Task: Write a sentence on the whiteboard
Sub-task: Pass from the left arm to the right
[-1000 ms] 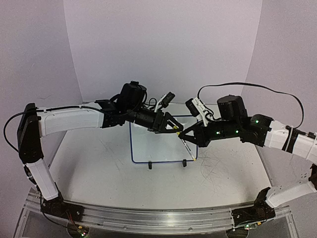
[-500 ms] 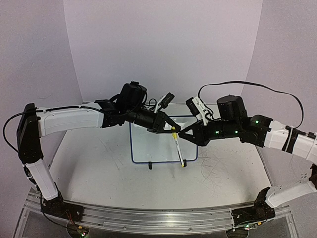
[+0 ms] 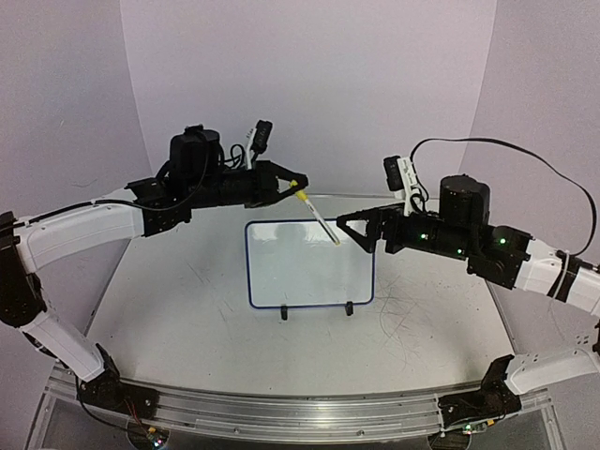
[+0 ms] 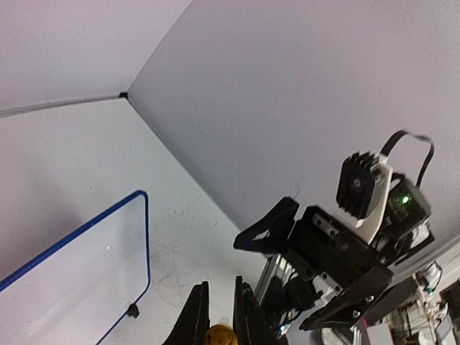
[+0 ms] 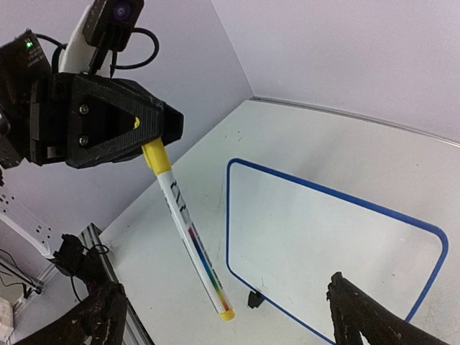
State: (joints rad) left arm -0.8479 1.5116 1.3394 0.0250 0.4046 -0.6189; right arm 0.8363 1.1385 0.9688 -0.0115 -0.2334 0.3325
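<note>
your whiteboard (image 3: 291,267) stands at the middle of the worktop (image 3: 169,300) on two small black feet (image 3: 284,314) at its near edge. grey scuffs (image 3: 403,314) mark the worktop at about 4 o'clock from it, and plain lilac walls (image 3: 309,84) close in the far side and both flanks. a white marker (image 3: 319,218) with a yellow end crosses the board's far edge in the top view, slanting down toward 4 o'clock; you cannot tell whether its lower end touches the board. your left arm comes in from 9 o'clock, lifted off the worktop, and the left hand (image 3: 295,187) sits at 12 o'clock of the board, pinching the marker's yellow upper end. your right arm comes in from 3 o'clock, and the right hand (image 3: 354,232) sits near the board's far right corner with its fingers (image 5: 100,316) spread wide.
</note>
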